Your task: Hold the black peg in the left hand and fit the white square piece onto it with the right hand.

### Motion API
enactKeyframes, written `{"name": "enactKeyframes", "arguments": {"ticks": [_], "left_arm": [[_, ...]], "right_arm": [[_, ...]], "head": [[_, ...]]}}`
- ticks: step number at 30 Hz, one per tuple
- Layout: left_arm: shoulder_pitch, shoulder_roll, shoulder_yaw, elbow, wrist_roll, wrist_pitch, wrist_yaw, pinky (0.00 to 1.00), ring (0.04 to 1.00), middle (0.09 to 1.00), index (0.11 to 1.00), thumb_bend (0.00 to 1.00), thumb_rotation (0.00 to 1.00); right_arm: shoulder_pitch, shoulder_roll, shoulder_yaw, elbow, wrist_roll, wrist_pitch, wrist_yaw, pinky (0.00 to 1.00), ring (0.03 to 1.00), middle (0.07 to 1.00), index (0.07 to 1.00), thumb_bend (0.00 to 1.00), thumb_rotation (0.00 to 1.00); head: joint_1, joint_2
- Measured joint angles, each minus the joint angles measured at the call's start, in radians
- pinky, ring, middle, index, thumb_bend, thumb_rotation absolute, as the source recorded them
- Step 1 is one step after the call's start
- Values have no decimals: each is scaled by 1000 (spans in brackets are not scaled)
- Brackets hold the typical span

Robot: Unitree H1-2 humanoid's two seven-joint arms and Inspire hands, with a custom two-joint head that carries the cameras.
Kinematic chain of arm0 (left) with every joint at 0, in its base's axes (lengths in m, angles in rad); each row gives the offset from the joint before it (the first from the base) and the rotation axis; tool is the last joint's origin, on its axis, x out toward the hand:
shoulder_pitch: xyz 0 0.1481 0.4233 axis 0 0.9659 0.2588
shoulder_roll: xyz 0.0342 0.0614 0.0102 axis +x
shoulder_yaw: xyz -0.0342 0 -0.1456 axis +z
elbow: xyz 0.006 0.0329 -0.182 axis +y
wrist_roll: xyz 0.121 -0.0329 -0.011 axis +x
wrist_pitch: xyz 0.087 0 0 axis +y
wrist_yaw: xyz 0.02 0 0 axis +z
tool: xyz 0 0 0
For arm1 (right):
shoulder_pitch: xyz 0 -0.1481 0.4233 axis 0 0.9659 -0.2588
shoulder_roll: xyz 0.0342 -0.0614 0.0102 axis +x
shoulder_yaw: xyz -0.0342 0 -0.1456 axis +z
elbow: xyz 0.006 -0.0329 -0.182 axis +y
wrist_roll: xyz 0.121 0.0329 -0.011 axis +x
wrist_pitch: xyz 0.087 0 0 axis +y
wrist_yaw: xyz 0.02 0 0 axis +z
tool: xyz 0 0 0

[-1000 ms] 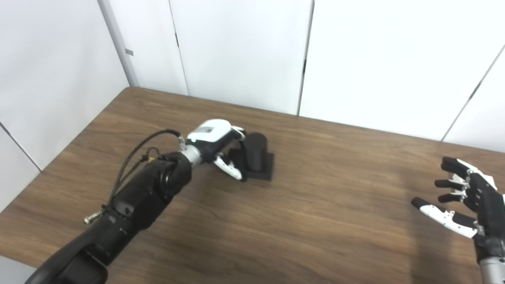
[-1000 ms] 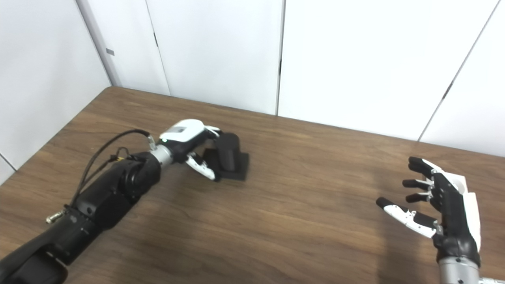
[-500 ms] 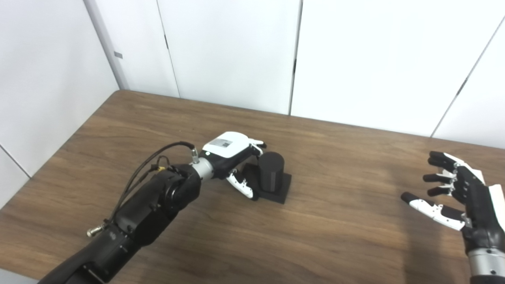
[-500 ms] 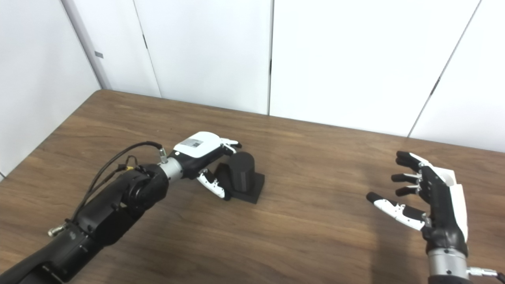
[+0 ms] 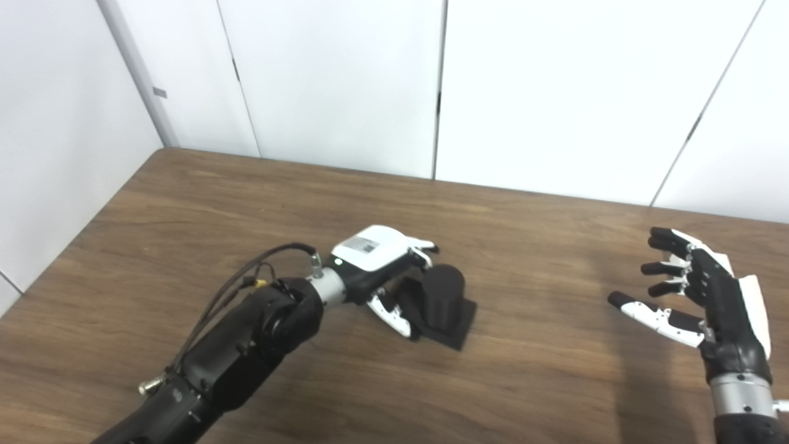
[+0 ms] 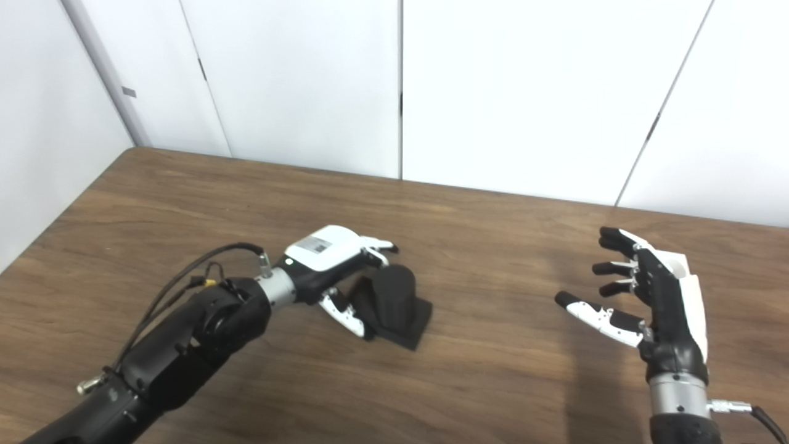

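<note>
Closer now, left hand cups black peg.

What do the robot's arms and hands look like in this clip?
Both arms are black. The left hand has a white back shell with a small label, a silver wrist collar and black cables looping off the forearm. The right hand is black with white panels, a silver wrist and a cable.

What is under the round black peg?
The black peg stands on a flat black square base, which lies on the wooden table. The left hand covers the base's left side; whatever is beneath the base is hidden.
</note>
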Motion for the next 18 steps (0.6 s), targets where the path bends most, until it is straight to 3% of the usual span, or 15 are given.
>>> {"name": "enactKeyframes", "arguments": {"ticks": [10, 18], "left_arm": [[-5, -23, -47, -3, 14, -32, -2, 836, 912, 918, 491, 524, 70], [-13, -22, -68, -2, 42, -52, 5, 840, 894, 920, 491, 524, 70]], "right_arm": [[-1, 0, 4, 6, -1, -24, -3, 482, 629, 767, 762, 631, 0], [-2, 4, 8, 5, -4, -23, -4, 478, 627, 771, 768, 623, 16]], "head": [[-51, 6], [-136, 8]]}}
